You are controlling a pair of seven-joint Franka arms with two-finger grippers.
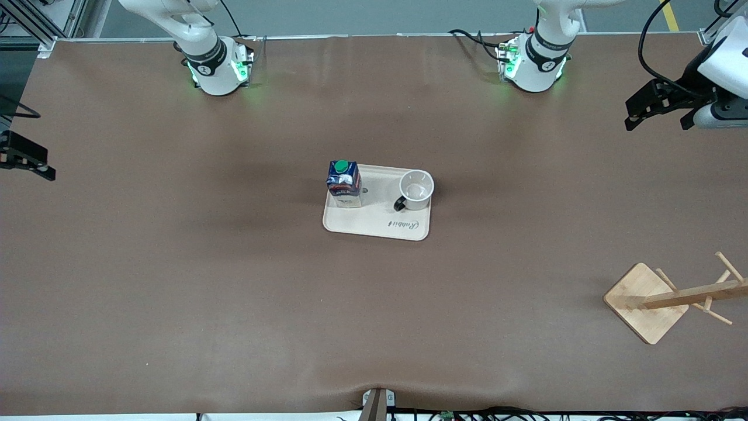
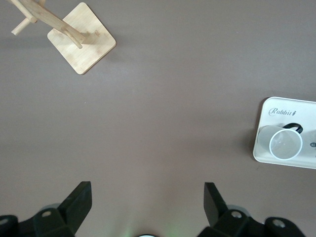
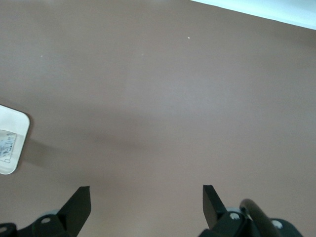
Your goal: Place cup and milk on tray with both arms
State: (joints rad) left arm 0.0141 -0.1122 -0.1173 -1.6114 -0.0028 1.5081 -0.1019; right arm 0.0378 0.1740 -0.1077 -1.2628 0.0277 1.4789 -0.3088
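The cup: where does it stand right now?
In the front view the cup stands upright on the tray, at the end toward the left arm's side, beside the milk, handle turned toward the front camera.

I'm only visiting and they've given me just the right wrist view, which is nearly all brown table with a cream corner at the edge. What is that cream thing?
Observer: It is the corner of the tray, which lies in the middle of the table.
Operator: Is anything on it?
Observer: Yes, the milk stands upright on the tray's end toward the right arm.
Operator: And the cup?
Observer: The cup sits upright on the tray beside the milk, toward the left arm's end, and it looks empty.
Operator: Where is the other gripper?
Observer: The left gripper hangs open and empty over bare table at its own end, and the right gripper is open too.
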